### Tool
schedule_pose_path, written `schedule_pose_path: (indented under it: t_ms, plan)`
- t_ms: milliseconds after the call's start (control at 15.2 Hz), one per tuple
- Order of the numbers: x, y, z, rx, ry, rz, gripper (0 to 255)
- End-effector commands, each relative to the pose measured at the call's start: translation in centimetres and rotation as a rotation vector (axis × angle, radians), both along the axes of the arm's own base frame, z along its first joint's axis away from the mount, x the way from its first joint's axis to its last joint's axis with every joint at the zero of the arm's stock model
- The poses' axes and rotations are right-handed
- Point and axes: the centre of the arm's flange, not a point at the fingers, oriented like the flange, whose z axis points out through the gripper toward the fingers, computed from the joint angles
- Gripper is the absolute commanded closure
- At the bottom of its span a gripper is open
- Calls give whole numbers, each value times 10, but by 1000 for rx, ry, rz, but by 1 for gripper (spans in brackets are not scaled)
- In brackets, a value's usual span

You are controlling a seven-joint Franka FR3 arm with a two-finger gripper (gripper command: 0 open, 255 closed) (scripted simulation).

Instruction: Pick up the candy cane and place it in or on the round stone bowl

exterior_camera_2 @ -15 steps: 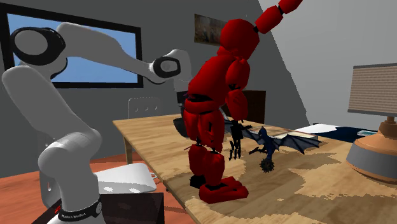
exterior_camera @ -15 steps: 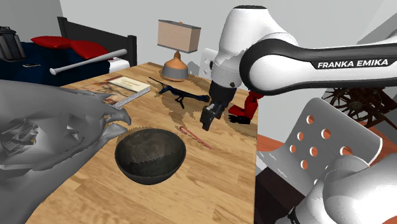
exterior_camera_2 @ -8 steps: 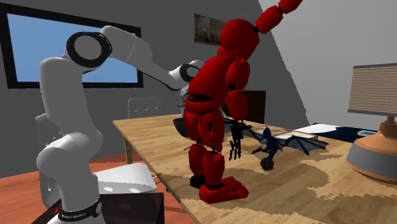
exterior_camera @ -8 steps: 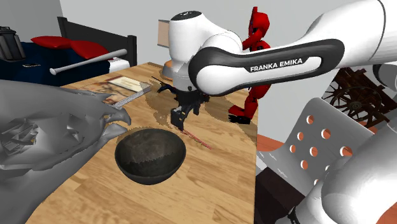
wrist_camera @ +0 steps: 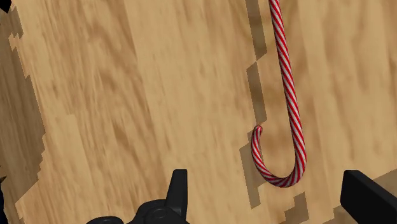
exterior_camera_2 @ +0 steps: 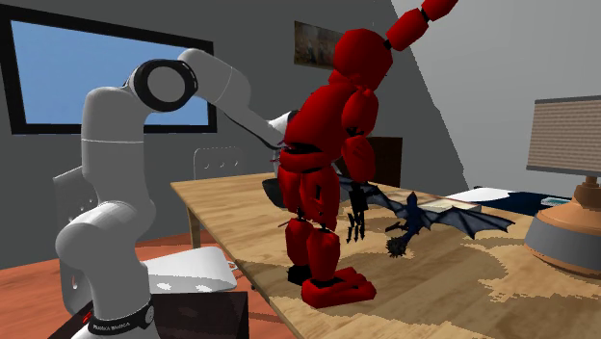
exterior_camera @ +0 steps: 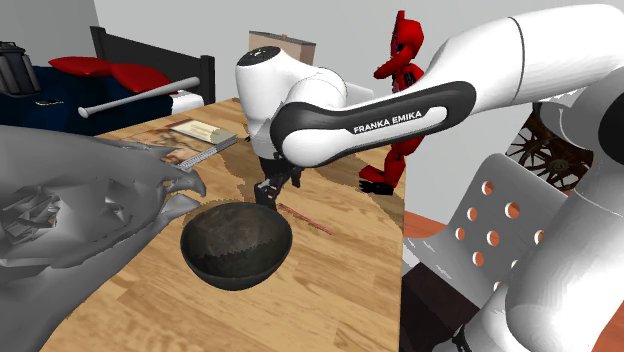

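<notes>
The candy cane (wrist_camera: 289,114), striped red and white, lies flat on the wooden table (exterior_camera: 330,290); in the shoulder view the candy cane (exterior_camera: 308,219) sits just beyond the bowl, toward that view's right. The round dark stone bowl (exterior_camera: 236,243) stands empty near the table's middle. My gripper (exterior_camera: 267,192) hangs low by the bowl's far rim, over the cane's hooked end. In the wrist view my gripper (wrist_camera: 273,198) is open, with the hook between the fingers and untouched.
A large grey skull-like model (exterior_camera: 80,200) fills the shoulder view's left. A tall red figure (exterior_camera_2: 332,173), a dark dragon figure (exterior_camera_2: 424,220) and a lamp (exterior_camera_2: 576,226) stand at the table's far end. A perforated chair (exterior_camera: 500,230) stands beside the table.
My arm has swung toward the shoulder view's left. The gripper went from beside the red figure to low over the cane's hooked end at the bowl's rim.
</notes>
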Motion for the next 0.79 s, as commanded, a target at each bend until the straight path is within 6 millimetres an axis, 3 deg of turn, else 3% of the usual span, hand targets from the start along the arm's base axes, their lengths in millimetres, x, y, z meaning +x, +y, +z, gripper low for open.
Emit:
schedule_pose_path:
  t_ms: [0, 528, 594, 726]
  plan:
    - [2, -4, -10, 0, 0, 0, 0]
    - [2, -5, -13, 0, 0, 0, 0]
    - [2, -5, -13, 0, 0, 0, 255]
    - [2, -5, -13, 0, 0, 0, 255]
